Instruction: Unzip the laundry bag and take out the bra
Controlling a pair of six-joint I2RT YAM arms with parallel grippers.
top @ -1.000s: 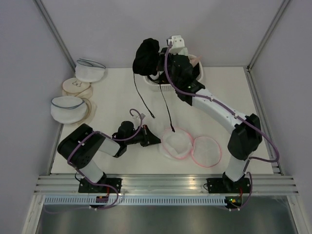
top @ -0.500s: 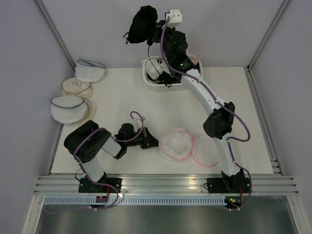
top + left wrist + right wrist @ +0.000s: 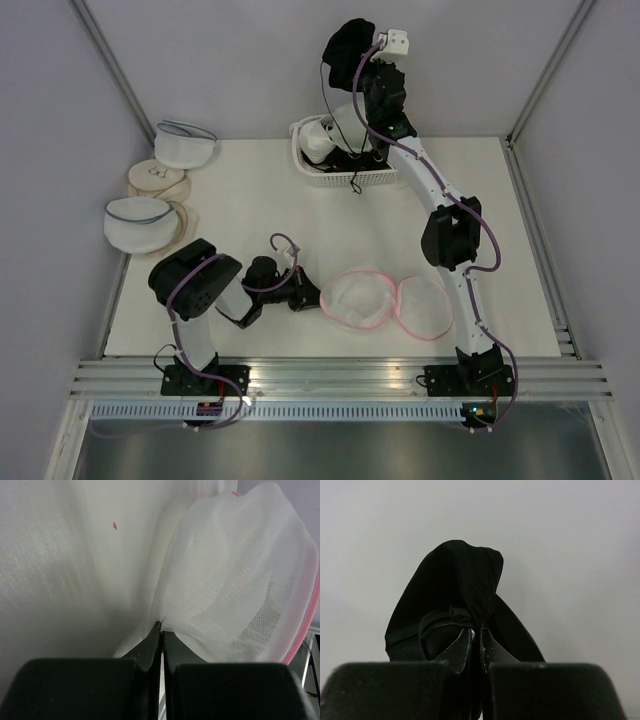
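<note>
The laundry bag (image 3: pixel 362 298) lies unzipped on the table, its two pink-trimmed white mesh halves spread side by side. My left gripper (image 3: pixel 314 298) is shut on the mesh at the left half's edge; in the left wrist view the jaws (image 3: pixel 161 626) pinch the white netting (image 3: pixel 235 590). The black bra (image 3: pixel 350 45) hangs high at the back, above the white basket (image 3: pixel 372 180), with my right gripper (image 3: pixel 368 62) shut on it. A thin strap (image 3: pixel 354 182) dangles down to the basket. In the right wrist view the padded cup (image 3: pixel 455 580) fills the space above the shut jaws (image 3: pixel 476 636).
The basket holds a white garment (image 3: pixel 320 135). Along the left wall lie two white mesh bags with blue-grey trim (image 3: pixel 185 145) (image 3: pixel 140 222) and a beige bra (image 3: pixel 158 178). Grey walls enclose the table on three sides.
My right arm has stretched out and carried the black bra rightward and farther back, above the basket; its straps have lifted off the table. The left gripper has kept hold of the bag's edge.
</note>
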